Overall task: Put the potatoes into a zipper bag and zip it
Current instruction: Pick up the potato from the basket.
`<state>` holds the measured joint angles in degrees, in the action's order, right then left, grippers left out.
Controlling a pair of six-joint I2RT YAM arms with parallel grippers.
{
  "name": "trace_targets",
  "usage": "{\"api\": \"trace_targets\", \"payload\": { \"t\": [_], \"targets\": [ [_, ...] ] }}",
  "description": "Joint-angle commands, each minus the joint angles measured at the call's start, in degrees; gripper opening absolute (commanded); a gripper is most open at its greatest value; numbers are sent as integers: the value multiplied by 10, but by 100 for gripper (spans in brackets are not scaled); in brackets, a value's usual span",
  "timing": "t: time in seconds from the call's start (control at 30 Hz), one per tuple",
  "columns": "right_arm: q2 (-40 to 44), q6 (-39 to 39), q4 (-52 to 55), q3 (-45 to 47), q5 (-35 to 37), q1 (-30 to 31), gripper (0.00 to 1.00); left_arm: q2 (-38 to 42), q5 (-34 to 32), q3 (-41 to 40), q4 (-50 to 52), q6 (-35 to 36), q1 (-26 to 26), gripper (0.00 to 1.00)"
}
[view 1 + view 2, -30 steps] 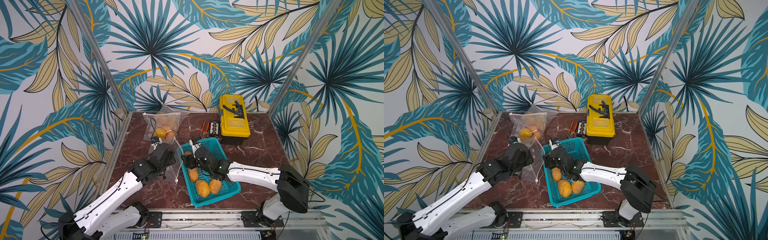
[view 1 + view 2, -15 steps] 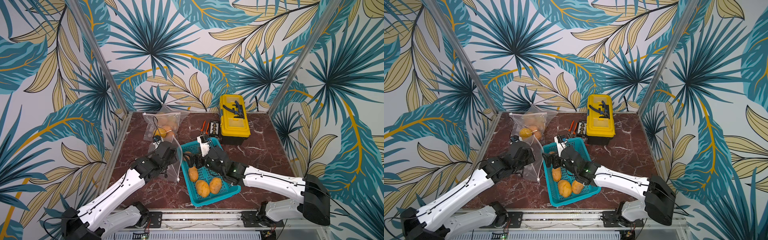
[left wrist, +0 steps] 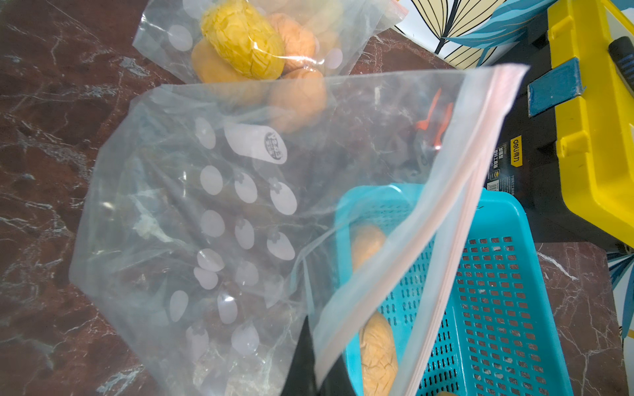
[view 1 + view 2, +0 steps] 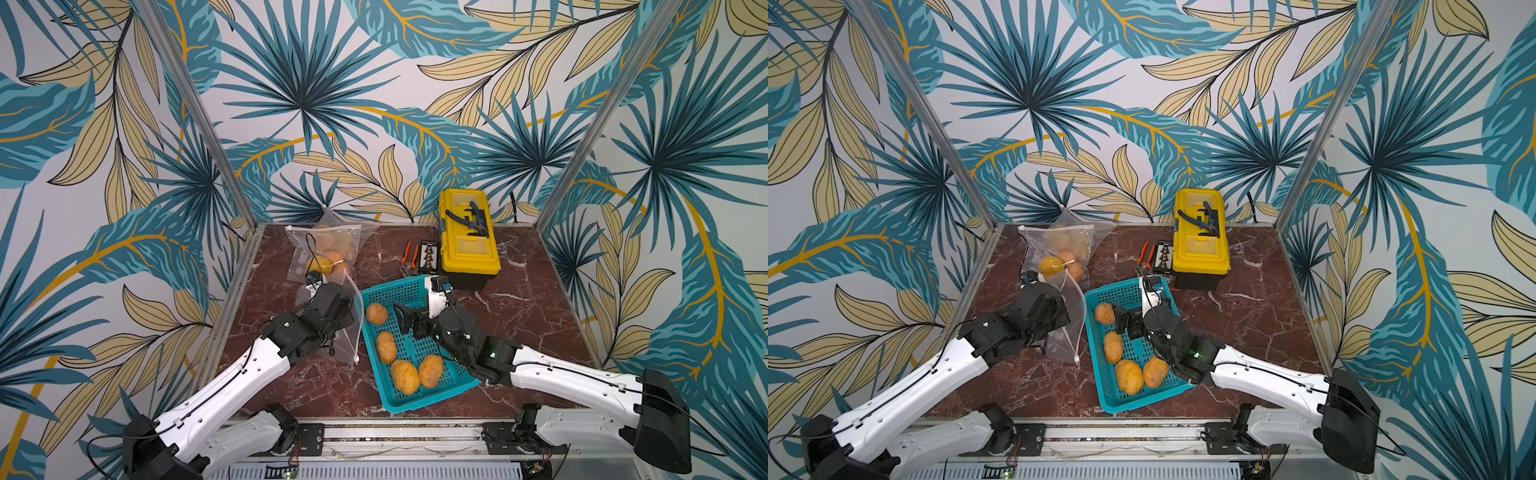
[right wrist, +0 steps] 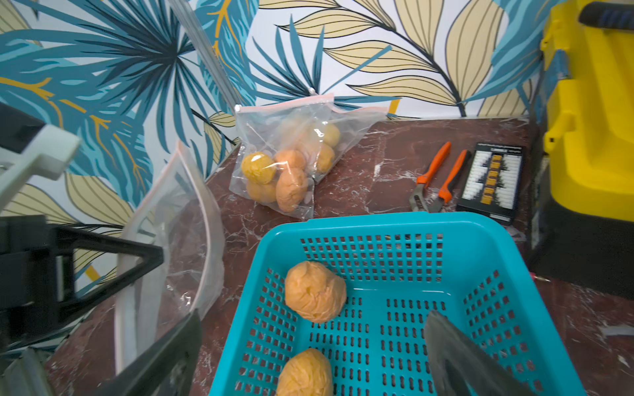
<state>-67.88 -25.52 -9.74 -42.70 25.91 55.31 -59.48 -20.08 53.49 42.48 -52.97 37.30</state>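
Several yellow-orange potatoes lie in the teal basket [image 4: 417,291] [image 4: 1133,291]. One lies at its far left [image 4: 377,313] [image 4: 1104,313] [image 5: 315,291], and the others sit nearer the front [image 4: 404,376] [image 4: 1128,376]. My left gripper [image 4: 345,311] [image 4: 1064,311] [image 3: 310,367] is shut on the rim of an empty clear zipper bag [image 4: 352,328] [image 4: 1071,328] [image 3: 240,205] [image 5: 171,240]. It holds the bag up beside the basket's left wall, mouth toward the basket. My right gripper [image 4: 409,322] [image 4: 1129,322] [image 5: 314,317] hangs open over the basket, to the right of the far-left potato, holding nothing.
A second zipper bag [image 4: 328,253] [image 4: 1061,257] [image 5: 291,164] filled with potatoes lies at the back left. Orange-handled pliers [image 4: 409,257] [image 5: 435,175], a black bit case [image 4: 429,255] [image 5: 490,178] and a yellow toolbox [image 4: 467,232] [image 4: 1200,237] stand behind the basket. Walls enclose the marble table [image 4: 519,316].
My right gripper has drawn back from the bag's mouth to over the basket and opened wider, uncovering the far-left potato. My left gripper still holds the bag in the same place.
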Motion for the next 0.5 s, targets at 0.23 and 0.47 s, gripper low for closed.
{"api": "trace_targets", "payload": {
  "t": [0.23,0.47],
  "targets": [
    [-116,-52,-19,-16,-101,-58,99,5,4,16,3,5,-3,0],
    [-221,-61,-22,-74,-193,-72,100,6,6,16,3,7,-4,0]
  ]
}}
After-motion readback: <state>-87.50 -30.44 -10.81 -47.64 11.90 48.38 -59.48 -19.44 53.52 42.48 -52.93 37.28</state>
